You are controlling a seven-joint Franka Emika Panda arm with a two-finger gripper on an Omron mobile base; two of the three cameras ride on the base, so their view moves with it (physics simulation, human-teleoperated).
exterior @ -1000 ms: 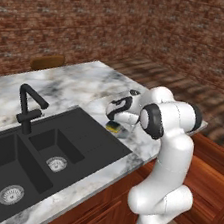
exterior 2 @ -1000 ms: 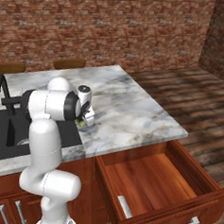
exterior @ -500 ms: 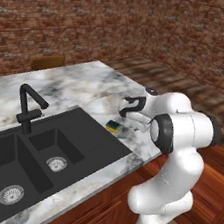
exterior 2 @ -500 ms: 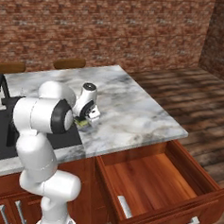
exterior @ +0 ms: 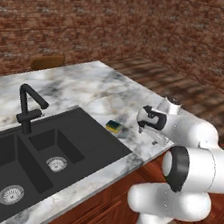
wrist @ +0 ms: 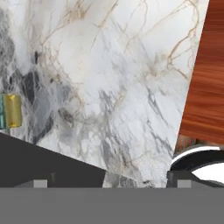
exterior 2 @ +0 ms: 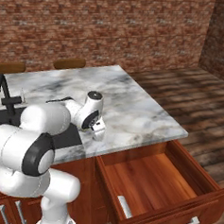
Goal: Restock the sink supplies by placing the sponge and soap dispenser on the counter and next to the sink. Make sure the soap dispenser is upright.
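Sponge (exterior: 115, 126) lies flat on the surface (exterior: 92, 83), centre of left base view, just beside the sink (exterior: 41, 159) rim on its right side. In hand view the sponge (wrist: 11, 111) sits at the left edge, well apart from the fingers.

Change vs 1.0 s ago: then the hand hung right over the sponge, fingers close to it; 0.5 s ago it was lifted and pulled off to the side; now gripper (exterior: 149, 132) is farther back toward the surface's near edge, centre-right of left base view. Fingers apart, wide, nothing between them. Judgement: sponge released and placed OK, so that half of the task looks done. Arm appears to be retreating.

Soap dispenser: no sighting. Judgement: it's yet to be fetched and set upright by the sink.

Surroundings: faucet (exterior: 28, 106) upper left of sink, far from the arm's path. Open drawer (exterior 2: 151, 183) lower right of right base view, below the surface edge; interior looks bare but for a long pale object at the left, as far as visible, front part hidden. Two chair backs (exterior 2: 69, 63) at the far edge of the surface. Brick wall behind.

Obstacles: none on the marble near the sponge. Judgement: drawer front sticks out and could foul low arm swings.
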